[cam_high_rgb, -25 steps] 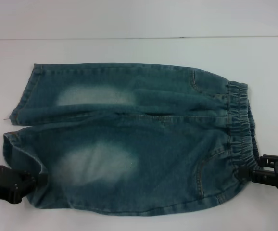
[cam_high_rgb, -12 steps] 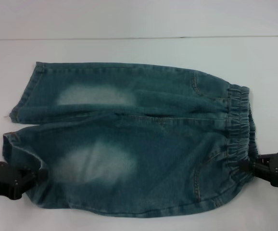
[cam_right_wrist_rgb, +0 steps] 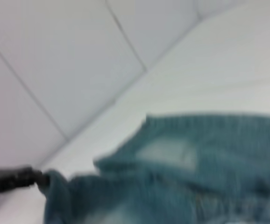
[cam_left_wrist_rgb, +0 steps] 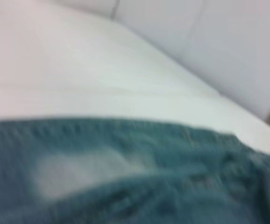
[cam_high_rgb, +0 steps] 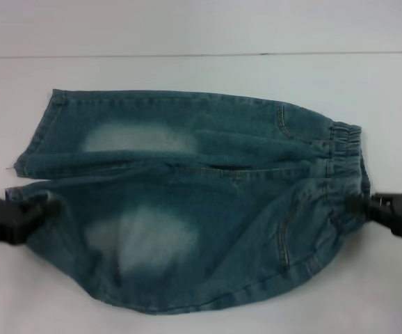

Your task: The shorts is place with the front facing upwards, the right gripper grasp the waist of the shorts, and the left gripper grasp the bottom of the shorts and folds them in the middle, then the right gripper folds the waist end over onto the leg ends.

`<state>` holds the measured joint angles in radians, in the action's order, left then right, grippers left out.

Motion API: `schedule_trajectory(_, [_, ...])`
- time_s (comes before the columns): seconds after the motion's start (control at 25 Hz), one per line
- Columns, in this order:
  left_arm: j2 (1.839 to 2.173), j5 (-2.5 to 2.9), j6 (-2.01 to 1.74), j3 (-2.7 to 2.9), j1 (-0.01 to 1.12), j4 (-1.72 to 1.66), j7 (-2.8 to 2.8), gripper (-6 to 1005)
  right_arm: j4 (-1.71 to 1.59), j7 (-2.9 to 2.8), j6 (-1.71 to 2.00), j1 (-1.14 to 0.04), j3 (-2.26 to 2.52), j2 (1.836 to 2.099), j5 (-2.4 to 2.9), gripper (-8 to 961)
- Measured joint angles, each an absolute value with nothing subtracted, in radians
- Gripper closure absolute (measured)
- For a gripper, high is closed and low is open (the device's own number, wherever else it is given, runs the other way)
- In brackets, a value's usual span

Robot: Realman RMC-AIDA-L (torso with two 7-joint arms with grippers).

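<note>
Blue denim shorts point(cam_high_rgb: 201, 202) lie front up on the white table, with the elastic waist point(cam_high_rgb: 347, 156) to the right and the leg ends to the left. My left gripper point(cam_high_rgb: 44, 209) is shut on the hem of the near leg. My right gripper point(cam_high_rgb: 357, 204) is shut on the near end of the waist. Between the two grippers the near edge is raised and hangs in a sagging curve. The far leg still lies flat. The left wrist view shows the shorts point(cam_left_wrist_rgb: 125, 177) close below. In the right wrist view the shorts point(cam_right_wrist_rgb: 195, 172) stretch to the distant left gripper point(cam_right_wrist_rgb: 13, 178).
The white table point(cam_high_rgb: 201, 76) runs past the shorts on every side. A pale wall point(cam_high_rgb: 201, 24) rises behind its far edge. Nothing else stands on the table.
Both grippers have lifted and moved toward the far side, taking the near leg hem and waist end with them. The near edge now sags between them.
</note>
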<state>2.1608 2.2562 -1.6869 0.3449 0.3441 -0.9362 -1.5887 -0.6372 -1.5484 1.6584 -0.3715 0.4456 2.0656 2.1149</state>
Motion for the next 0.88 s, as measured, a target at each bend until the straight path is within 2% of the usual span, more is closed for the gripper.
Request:
schedule_trajectory(0.2, [2.16, 2.106, -1.557, 0.345, 0.357, -0.918, -1.593, 1000, -0.616, -1.565, 1.603, -0.379, 0.42, 2.075, 1.948, 894])
schedule_trajectory(0.44, [2.158, 1.846, -1.225, 0.347, 0.404, -0.755, -1.59, 1001, -0.437, -1.537, 1.317, -0.425, 0.387, 2.076, 1.699, 875])
schedule_trajectory(0.6, [2.155, 1.78, -1.129, 0.347, 0.449, -0.691, -1.544, 1001, -0.368, -1.503, 1.186, -0.466, 0.39, 2.085, 1.573, 863])
schedule_trajectory(0.88, [2.159, 1.774, -1.004, 0.361, 0.519, -0.604, -1.457, 1001, -0.343, -1.476, 1.098, -0.536, 0.4, 2.086, 1.554, 840])
